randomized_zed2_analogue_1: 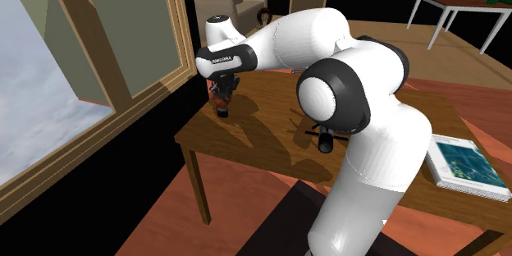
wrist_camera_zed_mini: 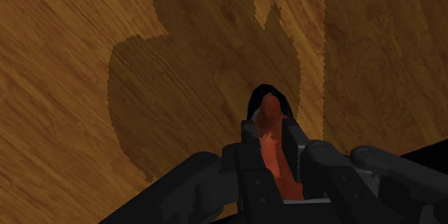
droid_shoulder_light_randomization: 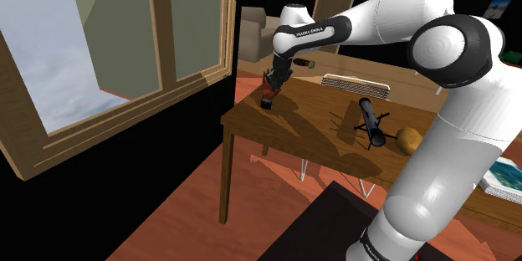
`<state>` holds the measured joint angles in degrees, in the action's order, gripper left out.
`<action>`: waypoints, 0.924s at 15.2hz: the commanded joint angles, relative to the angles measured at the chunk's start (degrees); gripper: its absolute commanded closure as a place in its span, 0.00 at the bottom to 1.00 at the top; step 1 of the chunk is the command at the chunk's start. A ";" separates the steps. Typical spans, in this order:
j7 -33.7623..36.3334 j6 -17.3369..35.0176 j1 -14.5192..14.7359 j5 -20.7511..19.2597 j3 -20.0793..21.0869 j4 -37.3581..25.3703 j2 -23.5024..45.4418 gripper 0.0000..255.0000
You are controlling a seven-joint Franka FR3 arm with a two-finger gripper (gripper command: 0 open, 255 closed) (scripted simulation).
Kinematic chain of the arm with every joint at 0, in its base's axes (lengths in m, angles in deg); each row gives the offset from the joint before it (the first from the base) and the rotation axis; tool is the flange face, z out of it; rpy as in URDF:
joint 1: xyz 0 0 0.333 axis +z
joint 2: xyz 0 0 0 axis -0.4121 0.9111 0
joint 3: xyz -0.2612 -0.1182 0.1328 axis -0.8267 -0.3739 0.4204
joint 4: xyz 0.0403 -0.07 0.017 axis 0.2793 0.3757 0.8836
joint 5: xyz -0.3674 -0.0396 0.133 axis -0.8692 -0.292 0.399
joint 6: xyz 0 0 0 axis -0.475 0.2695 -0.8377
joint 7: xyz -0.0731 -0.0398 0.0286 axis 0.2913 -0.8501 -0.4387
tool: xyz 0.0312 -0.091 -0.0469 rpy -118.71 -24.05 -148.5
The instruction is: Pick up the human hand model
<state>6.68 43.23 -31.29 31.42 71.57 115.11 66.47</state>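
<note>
Table (wrist_camera_zed_mini: 72, 79): brown wood, visible grain, matt. Arm (droid_shoulder_light_randomization: 393, 17): smooth white shell, glossy. Hand model (wrist_camera_zed_mini: 271, 143): smooth reddish-brown surface, material indeterminate.

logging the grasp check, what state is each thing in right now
pincer, shut on the hand model
hand model, clasped, cannot tell if it is off the table
black scope, standing on its legs on the table
brown lump, lying on the table
book, closed, lying flat

Hand model (droid_shoulder_light_randomization: 268, 94) at table (droid_shoulder_light_randomization: 293, 130) end on shoulder view's left, clasped in claw (droid_shoulder_light_randomization: 269, 85), tube (droid_shoulder_light_randomization: 371, 123) mid-table to its right, round lump (droid_shoulder_light_randomization: 408, 140) just right of tube, armchair (droid_shoulder_light_randomization: 253, 27) far behind table.
</note>
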 commanded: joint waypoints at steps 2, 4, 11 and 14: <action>0.01 0.02 0.00 0.00 0.00 0.02 0.02 1.00; 0.00 0.02 0.00 0.00 0.00 0.04 0.00 1.00; -0.42 -3.61 0.07 0.22 0.06 -3.09 -0.51 1.00; -0.70 -5.86 0.10 0.34 0.09 -5.14 -0.72 1.00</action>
<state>6.20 38.24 -31.16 31.68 71.70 110.93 65.66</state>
